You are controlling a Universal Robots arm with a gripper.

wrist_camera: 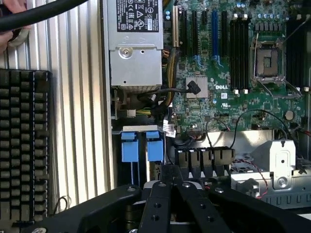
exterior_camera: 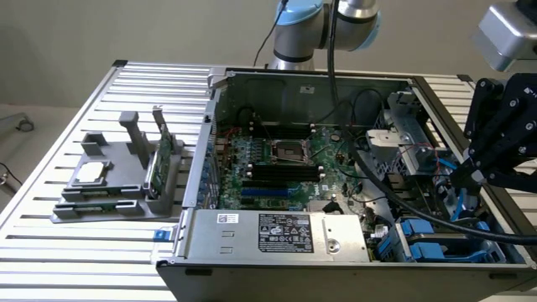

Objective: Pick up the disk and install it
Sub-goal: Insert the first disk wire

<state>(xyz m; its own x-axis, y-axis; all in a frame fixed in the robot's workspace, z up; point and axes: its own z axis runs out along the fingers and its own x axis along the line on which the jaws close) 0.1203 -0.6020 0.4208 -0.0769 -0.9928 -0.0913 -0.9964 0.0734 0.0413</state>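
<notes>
1. Hovering at the exterior view's right, the gripper [exterior_camera: 471, 179] hangs over the corner of the open case [exterior_camera: 336, 277] that holds the drive bay [exterior_camera: 394, 242].
2. In the wrist view the gripper [wrist_camera: 171, 189] has its jaws pressed together with nothing between them.
3. The disk [exterior_camera: 419, 242] sits slotted in the bay with its blue carrier showing. In the wrist view two blue carrier ends [wrist_camera: 133, 145] stand side by side next to the power supply [wrist_camera: 133, 48]. I cannot tell which of the two belongs to the disk meant.
4. Step in hand, as I judge it: the gripper is empty and poised above the bay, touching nothing. The disk looks seated. The frames do not settle whether it waits to be lifted or is already home.
5. A grasp from here would call for three things:
   - The jaws would have to spread wide enough to take the carrier.
   - The descent would have to be straight and lined up on one carrier, not on the gap between the pair.
   - The gripper would have to stay clear of the wiring beside the bay.
6. The bay is tight, so a skewed approach risks catching the neighbouring carrier or the wiring beside it.
</notes>
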